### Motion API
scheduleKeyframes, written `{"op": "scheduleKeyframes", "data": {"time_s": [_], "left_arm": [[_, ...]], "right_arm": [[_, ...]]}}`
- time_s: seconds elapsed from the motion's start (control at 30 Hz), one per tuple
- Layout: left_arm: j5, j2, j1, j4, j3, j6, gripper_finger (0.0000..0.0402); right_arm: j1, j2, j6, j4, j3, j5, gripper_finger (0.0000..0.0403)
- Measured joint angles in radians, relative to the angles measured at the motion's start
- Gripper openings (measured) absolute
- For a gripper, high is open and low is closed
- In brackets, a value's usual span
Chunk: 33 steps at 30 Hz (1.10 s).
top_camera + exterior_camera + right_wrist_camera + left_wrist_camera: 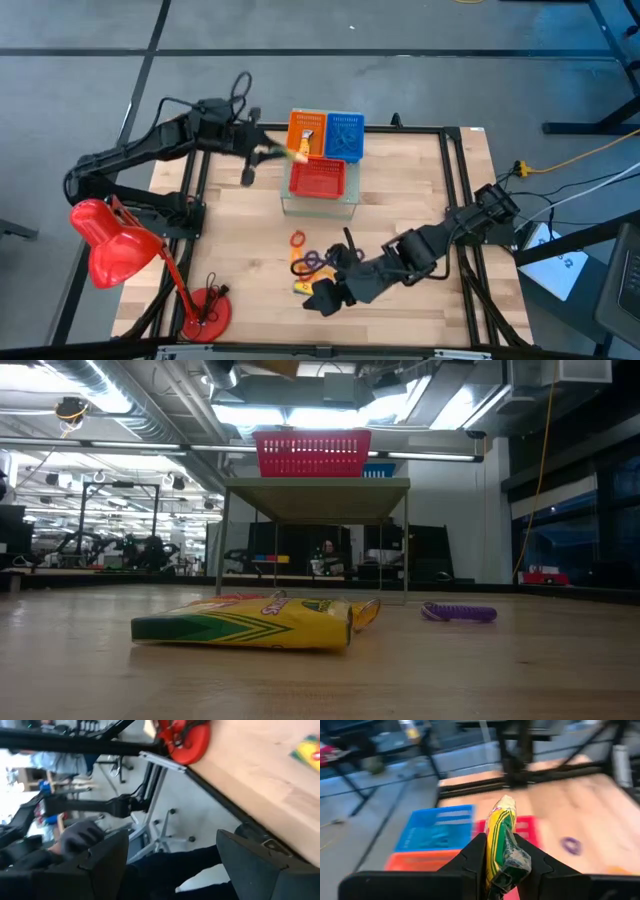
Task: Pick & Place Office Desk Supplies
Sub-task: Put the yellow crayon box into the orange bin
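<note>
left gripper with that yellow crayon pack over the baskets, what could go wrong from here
The left gripper pinches only one end of the yellow crayon pack, so it could slip or swing and miss the orange basket. The open right gripper hangs high above the coil loops, too far up to scatter them.

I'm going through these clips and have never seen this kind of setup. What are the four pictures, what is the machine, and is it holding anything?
It is a robot with two dark arms at a wooden table. One picture looks down from above, one looks level across the tabletop, and two come from cameras on the arms' wrists. The left pincer is shut on a yellow-and-green crayon packet, held over the mesh baskets, which sit on a clear stand. The right pincer is open and empty, raised well above the table's front part. On the table lie another crayon packet, a purple coil and small loops. A red desk lamp stands at the left.
</note>
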Motion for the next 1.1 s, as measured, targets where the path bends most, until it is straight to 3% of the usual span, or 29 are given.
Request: {"op": "scheduleKeyframes", "data": {"time_s": [0.2, 0.3, 0.7, 0.9, 1.1], "left_arm": [[-0.058, 0.054, 0.111, 0.108, 0.001, -0.070, 0.0078], [-0.153, 0.100, 0.151, 0.101, 0.000, -0.114, 0.0078], [-0.352, 0.274, 0.203, 0.103, 0.000, -0.207, 0.0079], [-0.351, 0.333, 0.200, 0.128, 0.000, -0.169, 0.0088], [-0.347, 0.347, 0.183, 0.116, 0.000, -0.109, 0.0131]], "right_arm": [[0.029, 0.000, 0.054, -0.104, 0.000, 0.081, 0.0302], [0.038, 0.000, 0.095, -0.163, 0.000, 0.106, 0.0302], [0.049, 0.000, 0.137, -0.285, 0.000, 0.141, 0.0302], [0.049, 0.001, 0.120, -0.293, 0.000, 0.141, 0.0302], [0.053, 0.001, 0.113, -0.293, 0.000, 0.137, 0.0302]]}}
